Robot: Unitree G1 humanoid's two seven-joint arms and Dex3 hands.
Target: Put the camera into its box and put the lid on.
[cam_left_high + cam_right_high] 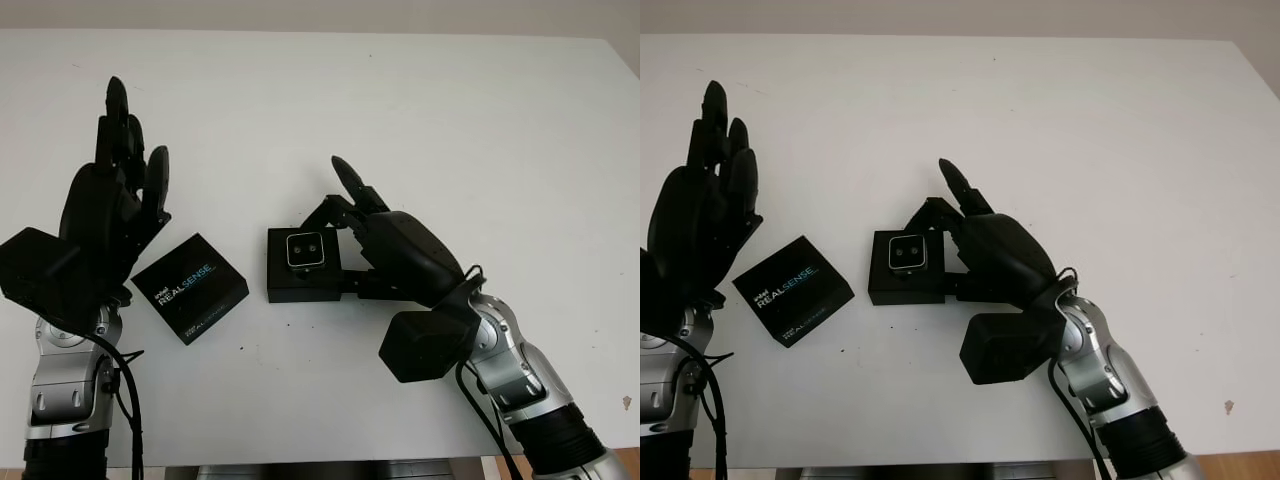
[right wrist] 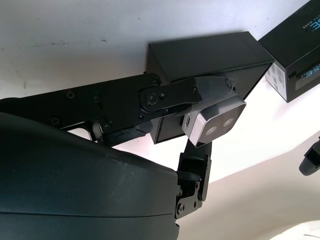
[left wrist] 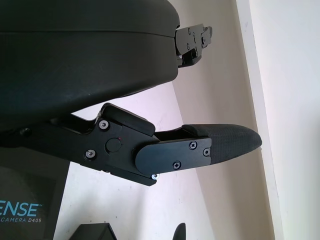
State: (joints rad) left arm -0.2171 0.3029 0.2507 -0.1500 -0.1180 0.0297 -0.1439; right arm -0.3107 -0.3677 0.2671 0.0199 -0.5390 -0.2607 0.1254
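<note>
Black right robot hand [image 1: 345,225] pinches the small silver square camera [image 1: 304,250] over the open black box [image 1: 302,268] on the white counter [image 1: 450,120]. Left robot hand [image 1: 115,195] is held open beside the black printed lid [image 1: 190,287]. Right wrist view: camera held against the box's rim, apparently not yet seated; lidding remains.

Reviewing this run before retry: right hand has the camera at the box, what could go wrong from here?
1. The small silver camera, pinched by the right hand, sits above the open black box; released tilted, it may catch the rim.
2. The hand crowds the box and could nudge it.
3. The black REALSENSE lid lies apart beside the open left hand, so it needs a separate grasp.
</note>
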